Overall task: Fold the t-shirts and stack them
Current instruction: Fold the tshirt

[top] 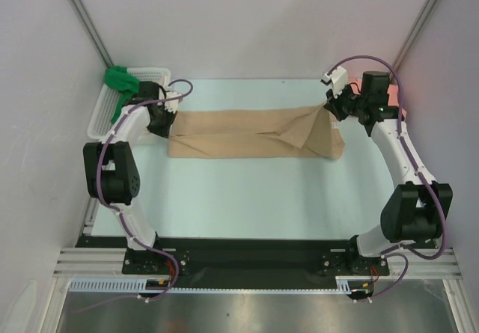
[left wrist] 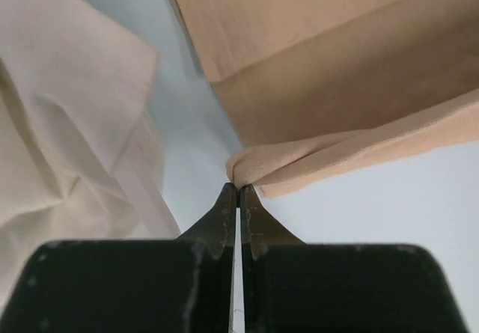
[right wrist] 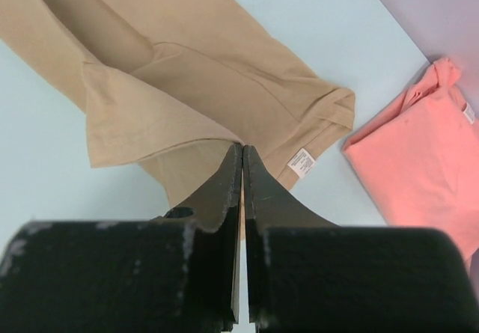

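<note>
The tan t-shirt (top: 247, 132) lies stretched across the table's far half, folded lengthwise. My left gripper (top: 166, 120) is shut on its left edge; the left wrist view shows the pinched tan fold (left wrist: 258, 167) at the fingertips. My right gripper (top: 329, 105) is shut on the shirt's right end, lifting a flap; the right wrist view shows the tan cloth (right wrist: 187, 86) and its white label (right wrist: 301, 162). The salmon pink t-shirt (right wrist: 419, 150) lies folded by the right wall. The cream t-shirt (left wrist: 60, 123) lies bunched left of the left gripper. The green t-shirt (top: 120, 82) hangs over the basket.
A white lattice basket (top: 153, 72) stands at the far left corner against the wall. The enclosure walls close in on both sides. The arm bases sit on a black rail (top: 254, 258) at the near edge.
</note>
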Motion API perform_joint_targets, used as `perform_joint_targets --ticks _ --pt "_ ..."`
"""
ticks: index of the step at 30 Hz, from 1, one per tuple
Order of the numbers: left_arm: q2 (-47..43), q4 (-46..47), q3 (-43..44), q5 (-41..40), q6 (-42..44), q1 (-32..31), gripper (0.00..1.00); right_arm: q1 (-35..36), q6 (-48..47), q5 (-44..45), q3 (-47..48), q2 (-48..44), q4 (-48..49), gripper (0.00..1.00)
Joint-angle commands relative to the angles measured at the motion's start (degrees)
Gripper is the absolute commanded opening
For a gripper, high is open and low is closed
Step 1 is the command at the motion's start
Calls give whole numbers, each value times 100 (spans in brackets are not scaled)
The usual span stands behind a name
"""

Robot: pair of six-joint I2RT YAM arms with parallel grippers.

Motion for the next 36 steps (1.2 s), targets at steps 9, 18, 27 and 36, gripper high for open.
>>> perform_joint_targets --ticks 9,18,27,36 --pt "645 116 1343 -624 -184 -381 38 -53 846 942 1124 1176 1432 28" --pt "-164 495 183 -1081 26 -1083 38 -124 165 -22 318 824 300 48" --pt "72 697 -319 -1318 176 -1111 35 535 -1034 -42 220 1334 -844 51" --pt "582 724 -336 -1371 317 -953 30 790 -1210 64 773 2151 -1117 61"
